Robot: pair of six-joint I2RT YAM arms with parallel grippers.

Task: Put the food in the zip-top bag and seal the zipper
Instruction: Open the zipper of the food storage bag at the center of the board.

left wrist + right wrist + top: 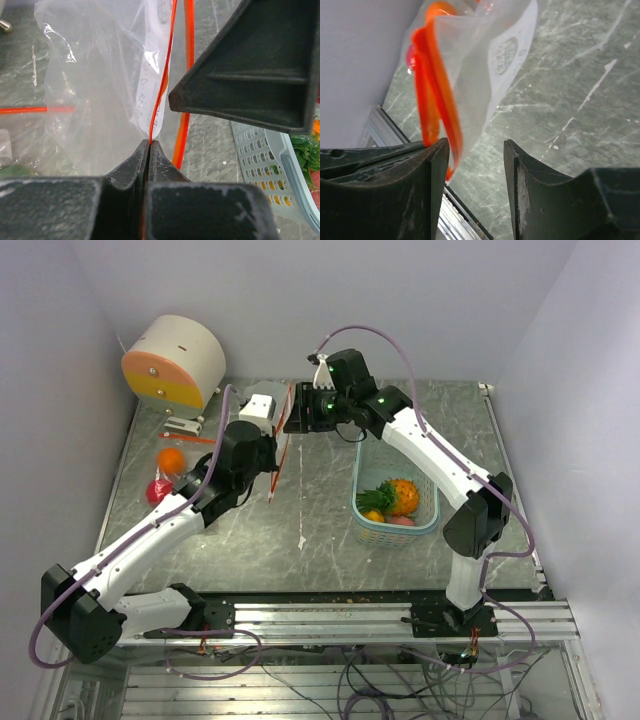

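A clear zip-top bag (283, 440) with an orange zipper hangs upright between my two grippers. My left gripper (268, 455) is shut on the zipper strip (159, 100), which rises from its closed tips (150, 144). My right gripper (298, 412) is open at the bag's top. In the right wrist view the zipper (437, 100) lies against the inner face of its left finger (427, 180), inside the gap (475, 150). Food sits in a pale teal basket (428, 523): an orange fruit (403, 495), leafy greens (375, 497) and a yellow piece (375, 515). An orange fruit (171, 460) and a red one (158, 490) lie on the table at left.
A round cream and orange drum (175, 362) stands at the back left. The basket (265, 165) also shows at the right of the left wrist view. White walls close in the table at the left, back and right.
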